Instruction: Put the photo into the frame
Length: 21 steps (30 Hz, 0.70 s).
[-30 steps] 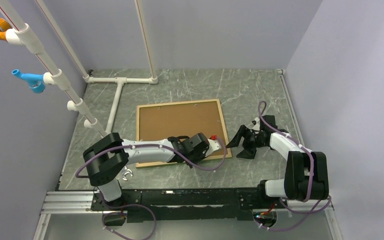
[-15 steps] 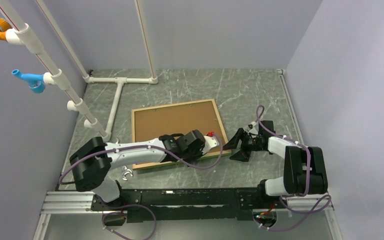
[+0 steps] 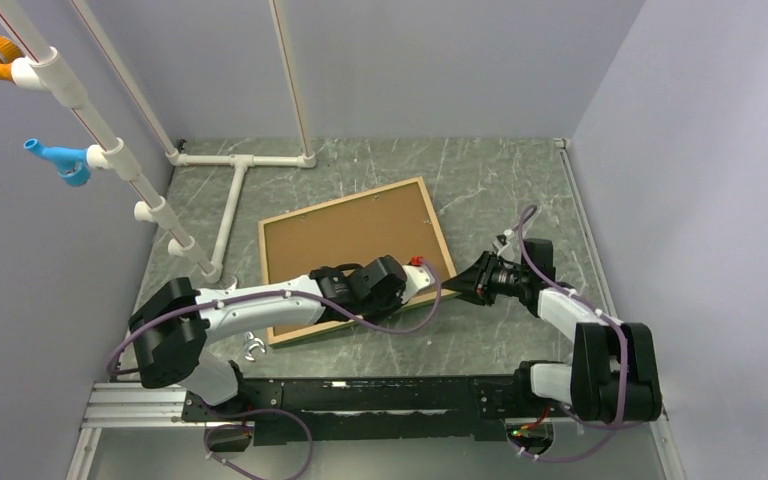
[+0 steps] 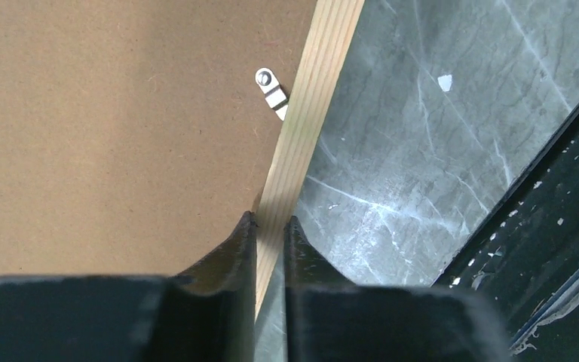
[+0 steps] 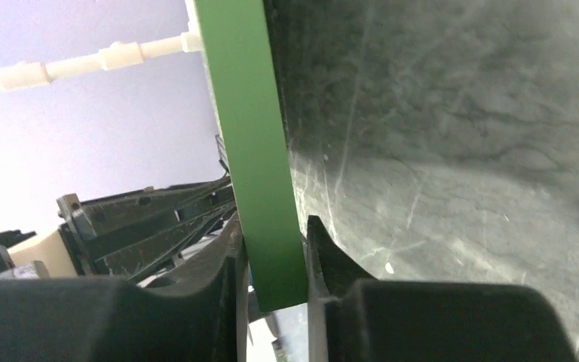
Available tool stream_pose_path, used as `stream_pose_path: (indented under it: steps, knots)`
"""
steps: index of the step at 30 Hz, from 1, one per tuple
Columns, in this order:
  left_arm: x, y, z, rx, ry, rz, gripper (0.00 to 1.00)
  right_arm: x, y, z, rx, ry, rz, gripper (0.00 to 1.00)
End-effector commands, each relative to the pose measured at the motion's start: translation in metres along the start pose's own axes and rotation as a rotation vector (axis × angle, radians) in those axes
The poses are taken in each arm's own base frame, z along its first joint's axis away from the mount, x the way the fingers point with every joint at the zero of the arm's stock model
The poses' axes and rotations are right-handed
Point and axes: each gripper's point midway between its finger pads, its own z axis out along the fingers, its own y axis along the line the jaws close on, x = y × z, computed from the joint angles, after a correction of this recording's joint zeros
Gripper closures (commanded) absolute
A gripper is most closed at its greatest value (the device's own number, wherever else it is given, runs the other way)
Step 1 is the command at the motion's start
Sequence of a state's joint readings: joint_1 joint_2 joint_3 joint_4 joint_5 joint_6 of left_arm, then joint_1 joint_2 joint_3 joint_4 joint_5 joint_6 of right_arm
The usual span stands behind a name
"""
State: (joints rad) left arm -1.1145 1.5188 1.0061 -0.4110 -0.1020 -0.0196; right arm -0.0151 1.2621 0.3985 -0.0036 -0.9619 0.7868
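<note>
The left gripper [image 4: 270,220] is opening just over the frame's [image 3: 437,228] tan edge and the right gripper [image 5: 275,226] is clamping its green corner, board [image 3: 345,245] upward, photo nowhere in sight, so uneven pulling is risking a twist or slip.

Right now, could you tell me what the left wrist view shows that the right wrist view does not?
Left wrist only: the frame's tan wood face, brown backing board, a metal clip. Right wrist only: its green face, a white pipe. Both: the frame's border, pinched by the right gripper only, and the grey marbled table.
</note>
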Motion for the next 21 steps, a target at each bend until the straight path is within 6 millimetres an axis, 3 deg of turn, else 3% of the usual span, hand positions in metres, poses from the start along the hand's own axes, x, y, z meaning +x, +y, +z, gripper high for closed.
stream_pose_path:
  steps: [1, 5, 7, 10, 12, 21]
  knots:
    - [-0.025, 0.009, -0.015, -0.056, -0.071, -0.075, 0.78, -0.001, 0.027, -0.009, -0.033, -0.01, 0.012, 0.9]
    - [-0.031, 0.017, -0.028, -0.098, -0.099, -0.085, 0.35, -0.008, 0.038, -0.016, -0.008, -0.058, 0.007, 0.98]
    - [-0.037, 0.021, -0.037, -0.115, -0.123, -0.089, 0.23, -0.012, 0.045, -0.02, -0.002, -0.077, 0.005, 1.0]
    - [-0.047, 0.026, -0.053, -0.131, -0.173, -0.092, 0.15, -0.016, 0.05, -0.023, 0.024, -0.093, 0.019, 1.0]
    - [-0.053, 0.028, -0.062, -0.141, -0.208, -0.084, 0.01, -0.017, 0.052, -0.025, 0.045, -0.101, 0.042, 1.0]
    - [-0.056, 0.03, -0.077, -0.249, -0.263, 0.002, 0.01, -0.02, 0.079, -0.035, -0.009, -0.144, 0.132, 1.0]
